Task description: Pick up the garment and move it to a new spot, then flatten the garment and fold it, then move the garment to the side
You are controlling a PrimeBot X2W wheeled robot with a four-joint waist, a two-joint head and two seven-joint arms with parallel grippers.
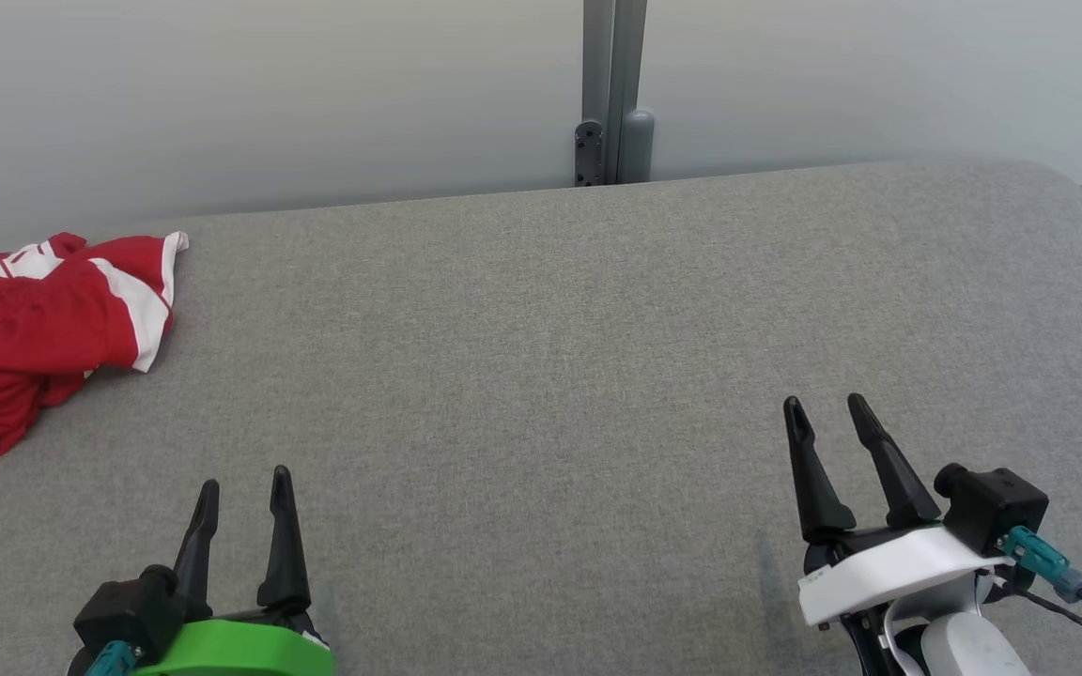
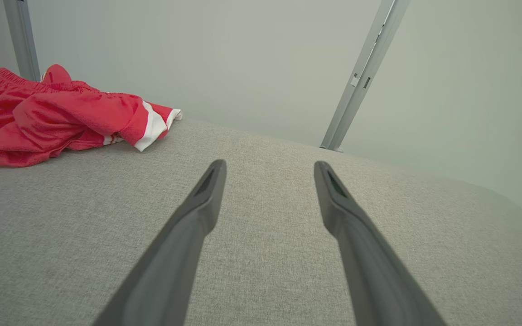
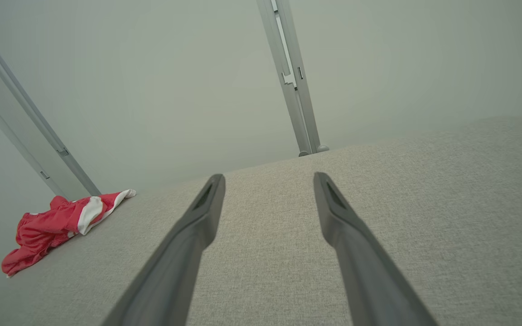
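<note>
A crumpled red garment (image 1: 24, 338) with white stripes lies at the far left of the grey fabric surface (image 1: 541, 376), partly cut off by the head view's left edge. The left wrist view has the garment (image 2: 52, 120) at its upper left, and the right wrist view has the garment (image 3: 57, 224) far off at the left. My left gripper (image 1: 245, 483) stands open at the lower left, well short of the garment, with nothing between its fingers. At the lower right my right gripper (image 1: 827, 408) is open and holds nothing.
A pale wall runs behind the surface, with a grey metal post (image 1: 611, 94) at its far edge near the middle. The surface's right far corner (image 1: 1058, 188) is rounded and drops off. Bare grey fabric spreads between the two grippers.
</note>
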